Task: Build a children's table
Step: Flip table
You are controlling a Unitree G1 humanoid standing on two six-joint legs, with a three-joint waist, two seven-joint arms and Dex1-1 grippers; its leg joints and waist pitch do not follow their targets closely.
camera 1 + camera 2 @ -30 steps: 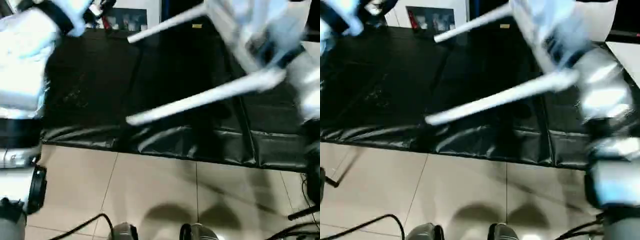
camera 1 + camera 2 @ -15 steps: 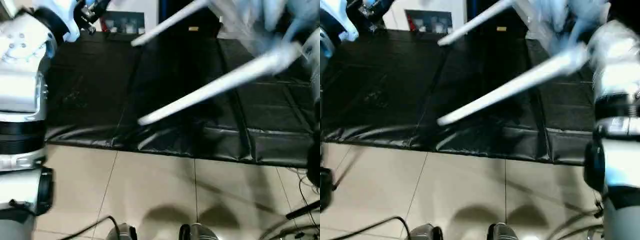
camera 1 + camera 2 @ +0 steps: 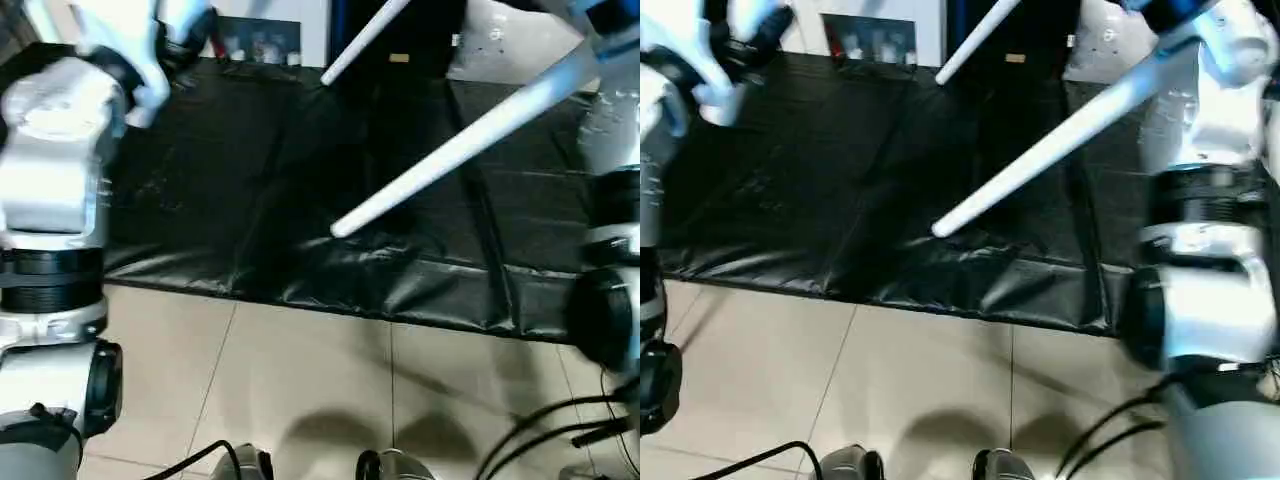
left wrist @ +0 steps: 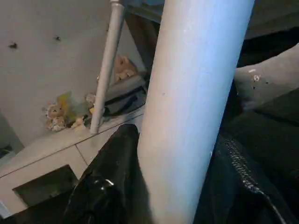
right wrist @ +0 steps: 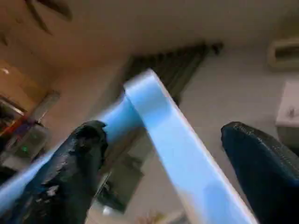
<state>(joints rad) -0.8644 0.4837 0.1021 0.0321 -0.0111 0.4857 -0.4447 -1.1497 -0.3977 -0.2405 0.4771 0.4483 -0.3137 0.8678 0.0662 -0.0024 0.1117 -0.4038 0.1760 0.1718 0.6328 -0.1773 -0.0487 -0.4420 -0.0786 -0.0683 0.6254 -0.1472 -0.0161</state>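
Observation:
The children's table is lifted off the ground. Two of its white tube legs slant down and leftwards over the mat: the nearer leg (image 3: 460, 140) and a farther leg (image 3: 360, 40). My left gripper (image 4: 173, 140) is shut on a third white leg (image 4: 191, 107), with a black finger on each side of it. Beyond it another leg (image 4: 107, 70) runs up to the tabletop. My right gripper (image 5: 163, 128) is open, and the thin edge of the white tabletop (image 5: 159, 116) passes between its spread fingers (image 5: 79, 163). My right arm (image 3: 1210, 200) is raised at the right.
A black padded mat (image 3: 200, 200) covers the floor ahead, with beige tiles (image 3: 300, 380) in front of it. Cables (image 3: 200, 455) and my feet (image 3: 400, 465) lie at the near edge. A white shelf with soft toys (image 4: 60, 116) stands behind.
The table's legs have swung up and to the right, so the nearer leg's tip now hangs farther right over the mat. Only my right arm has risen with it.

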